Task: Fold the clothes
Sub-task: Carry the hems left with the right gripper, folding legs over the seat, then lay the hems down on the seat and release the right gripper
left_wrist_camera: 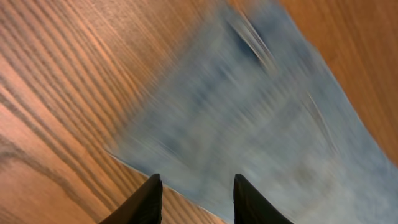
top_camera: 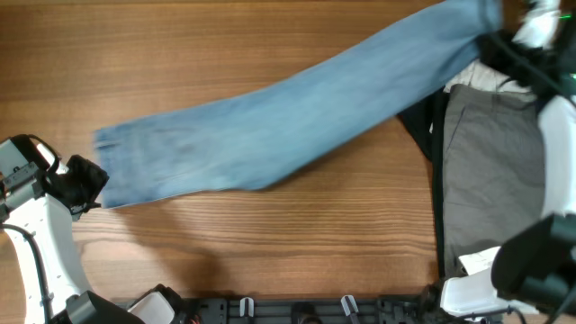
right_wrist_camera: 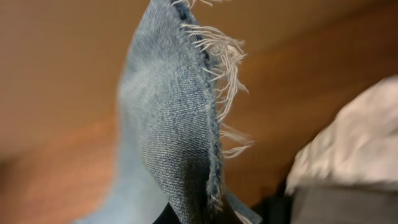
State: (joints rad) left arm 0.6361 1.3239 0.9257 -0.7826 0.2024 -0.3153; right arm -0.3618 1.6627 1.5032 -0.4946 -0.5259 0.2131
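The light-blue jeans [top_camera: 270, 126] lie stretched in a long diagonal band from the left of the table up to the far right corner. My right gripper [top_camera: 492, 31] is shut on the frayed leg hem [right_wrist_camera: 211, 81] and holds it lifted off the table; its own fingers barely show under the denim [right_wrist_camera: 180, 143]. At the jeans' left end, my left gripper [left_wrist_camera: 196, 190] is open, with its dark fingertips [left_wrist_camera: 151, 198] just short of the denim's edge [left_wrist_camera: 249, 124] and nothing between them. That view is motion-blurred.
On the right side lie grey trousers [top_camera: 495, 171], with a white top [top_camera: 493, 76] behind them and a black garment [top_camera: 421, 121] along their left edge. Bare wooden table [top_camera: 270, 243] runs in front of the jeans. The arm bases stand at the near edge.
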